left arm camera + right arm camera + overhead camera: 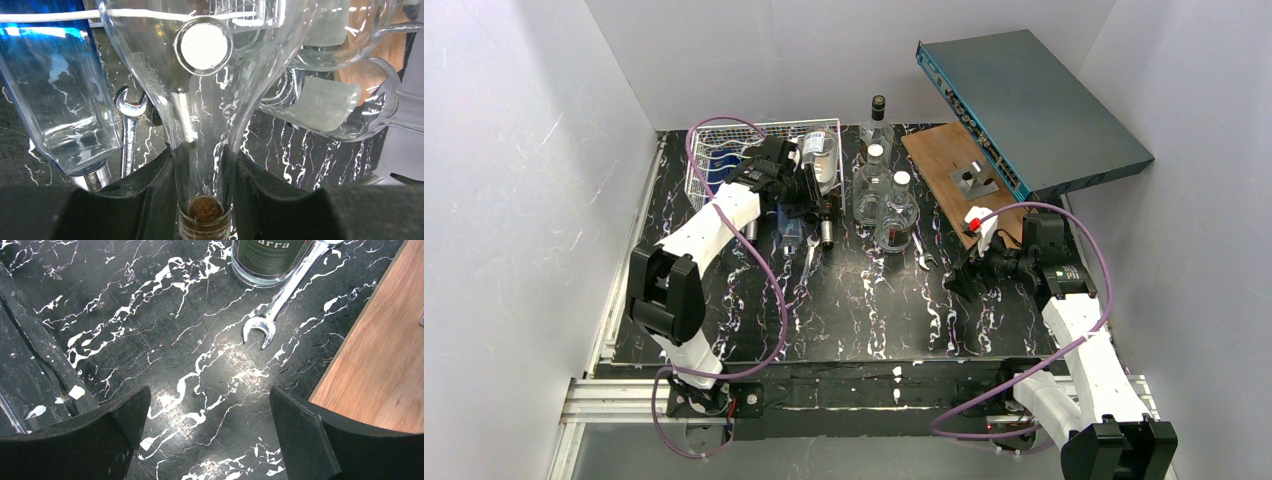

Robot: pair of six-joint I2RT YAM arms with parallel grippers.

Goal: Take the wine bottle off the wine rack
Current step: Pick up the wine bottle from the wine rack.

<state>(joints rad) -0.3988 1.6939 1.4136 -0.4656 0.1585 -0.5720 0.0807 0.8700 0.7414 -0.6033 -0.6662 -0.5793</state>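
1. Table (864, 310): black top with white marbling; bears all the items below.
2. Case (1034, 100): flat blue-grey metal, propped at a tilt at the far right, its lower edge over the board.
3. Board (944, 160): brown wood, lying flat at the right rear with a small metal fitting on it.
4. Rack (714, 130): silver-white wire basket at the left rear.
5. Left gripper (205, 167): reaches to the right end of the rack, jaws clamped on the neck of the wine bottle.
6. Right gripper (207, 405): jaws wide apart and empty, hanging over bare table just beside the board.
7. Wine bottle (205, 115): clear glass, corked and lying down. Its body is at the right end of the rack and its neck points out over the near edge. Whether it rests on the wires cannot be told.
8. Blue bottle (55, 90): square-sided and silver-capped, just left of the wine bottle.
9. Upright bottles (876, 190): a clear cluster between rack and board.
10. Wrench (280, 305): by an upright bottle.
11. Second wrench (129, 135): between the blue bottle and the wine bottle.
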